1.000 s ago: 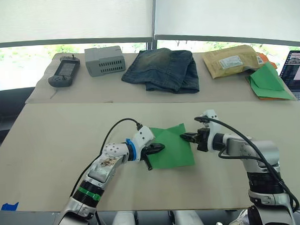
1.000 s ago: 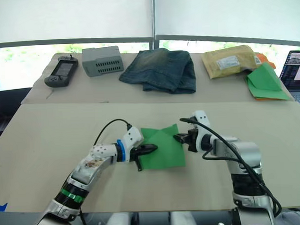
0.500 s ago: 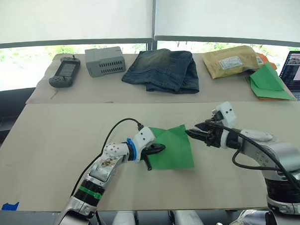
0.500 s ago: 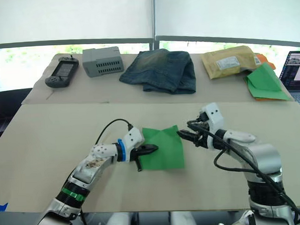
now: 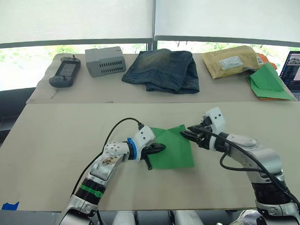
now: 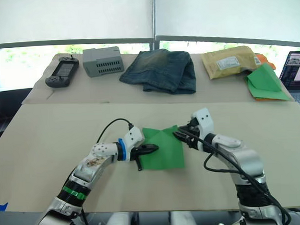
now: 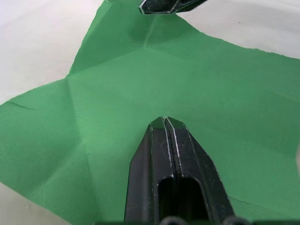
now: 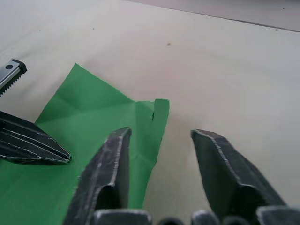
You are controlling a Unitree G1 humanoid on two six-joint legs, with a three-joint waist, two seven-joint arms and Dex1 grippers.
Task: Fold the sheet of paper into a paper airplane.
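Sheet of paper (image 5: 172,147) lies flat, creased, bright green; my L gripper (image 5: 158,147) pressed closed on it, R gripper (image 5: 187,134) spread at its corner.

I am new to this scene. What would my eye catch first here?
The bright green sheet lying creased on the near table, with a gripper at each side: the left gripper shut, pressing on it, the right gripper open at its far right corner. Behind lie folded jeans.

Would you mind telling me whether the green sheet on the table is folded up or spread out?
Spread out. The sheet of paper lies open on the table, showing only crease lines, one corner slightly lifted.
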